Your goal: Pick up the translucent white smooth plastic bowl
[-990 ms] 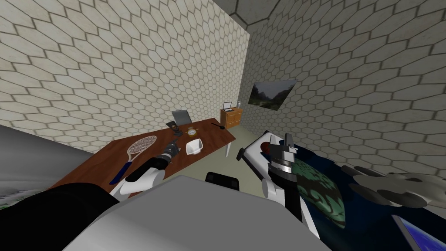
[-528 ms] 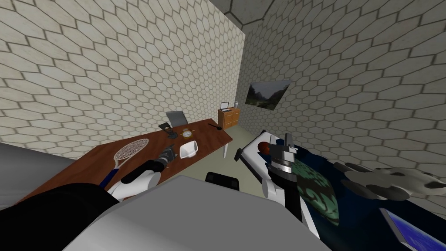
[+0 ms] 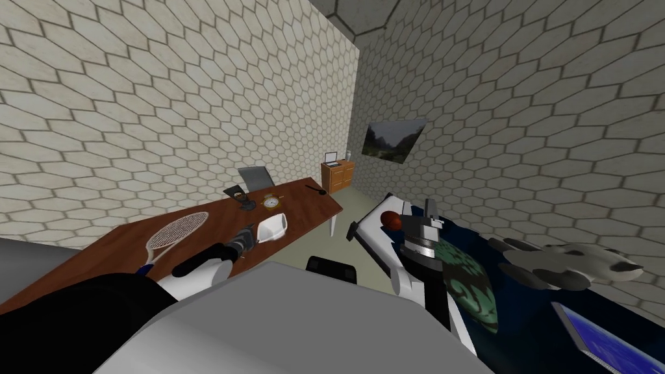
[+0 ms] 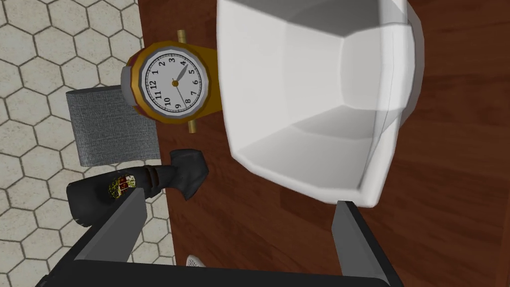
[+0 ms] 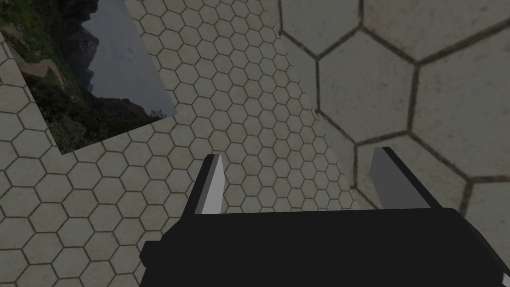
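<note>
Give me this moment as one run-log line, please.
left gripper: open, at rim of white bowl | white bowl: beside alarm clock, not gripped | right gripper: open, away from table

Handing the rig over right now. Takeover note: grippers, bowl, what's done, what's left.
Left gripper: open, over the table, fingertips just short of the bowl. One finger is close to its rim; nothing is gripped.
Right gripper: open, empty, raised on my right.
Bowl: white, apparently resting on the table, beside the clock.
Done: left arm has reached the bowl.
Left: probably ease forward so the rim sits between the fingers, shut on it, then lift.
</note>
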`<state>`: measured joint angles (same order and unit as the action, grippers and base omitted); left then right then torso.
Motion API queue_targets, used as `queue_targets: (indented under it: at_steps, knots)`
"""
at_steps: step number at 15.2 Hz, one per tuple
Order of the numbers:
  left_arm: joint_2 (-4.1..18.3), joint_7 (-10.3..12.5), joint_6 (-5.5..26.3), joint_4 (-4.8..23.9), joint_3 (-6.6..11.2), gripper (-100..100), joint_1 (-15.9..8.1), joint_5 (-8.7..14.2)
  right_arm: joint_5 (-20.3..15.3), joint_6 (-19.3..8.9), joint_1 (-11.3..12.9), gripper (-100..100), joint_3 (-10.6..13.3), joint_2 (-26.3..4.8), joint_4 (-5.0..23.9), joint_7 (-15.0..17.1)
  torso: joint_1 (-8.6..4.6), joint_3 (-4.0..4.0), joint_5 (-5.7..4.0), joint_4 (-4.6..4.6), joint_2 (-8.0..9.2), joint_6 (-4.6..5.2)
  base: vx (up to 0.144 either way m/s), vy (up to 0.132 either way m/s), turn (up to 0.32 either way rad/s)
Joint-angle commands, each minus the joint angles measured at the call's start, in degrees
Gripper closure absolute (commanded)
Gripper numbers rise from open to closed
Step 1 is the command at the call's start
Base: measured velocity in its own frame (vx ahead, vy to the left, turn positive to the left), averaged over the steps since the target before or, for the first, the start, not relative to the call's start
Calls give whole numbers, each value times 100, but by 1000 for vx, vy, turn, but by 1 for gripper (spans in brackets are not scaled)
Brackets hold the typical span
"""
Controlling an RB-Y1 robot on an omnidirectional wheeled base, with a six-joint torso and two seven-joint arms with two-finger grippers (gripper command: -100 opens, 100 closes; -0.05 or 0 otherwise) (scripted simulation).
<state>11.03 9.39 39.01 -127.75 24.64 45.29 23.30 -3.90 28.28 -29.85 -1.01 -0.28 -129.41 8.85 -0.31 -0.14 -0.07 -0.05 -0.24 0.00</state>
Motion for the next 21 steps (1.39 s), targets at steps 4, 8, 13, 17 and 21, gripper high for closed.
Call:
queue_targets:
  at_steps: [4, 8, 13, 17, 21]
  knots:
    - [-25, 119, 616, 70, 223, -100, 112, 162, 0, 0, 0, 0, 0, 0, 0, 0, 7, 1, 2, 0, 2, 1, 67, -45, -58]
    - [-43, 160, 925, 102, 303, -100, 157, 221, 0, 0, 0, 0, 0, 0, 0, 0, 9, 4, 2, 1, 8, 1, 55, -37, -55]
    - [-95, 268, 1514, 185, 515, -100, 273, 375, 0, 0, 0, 0, 0, 0, 0, 0, 8, -1, 1, 0, -1, 0, 79, -38, -71]
    - [-124, 325, 1842, 230, 628, -100, 333, 458, 0, 0, 0, 0, 0, 0, 0, 0, 14, 0, 2, 0, 1, 0, 72, -26, -60]
    - [-165, 399, 2246, 285, 772, -100, 406, 563, 0, 0, 0, 0, 0, 0, 0, 0, 11, -3, 2, -1, -5, 0, 86, -28, -79]
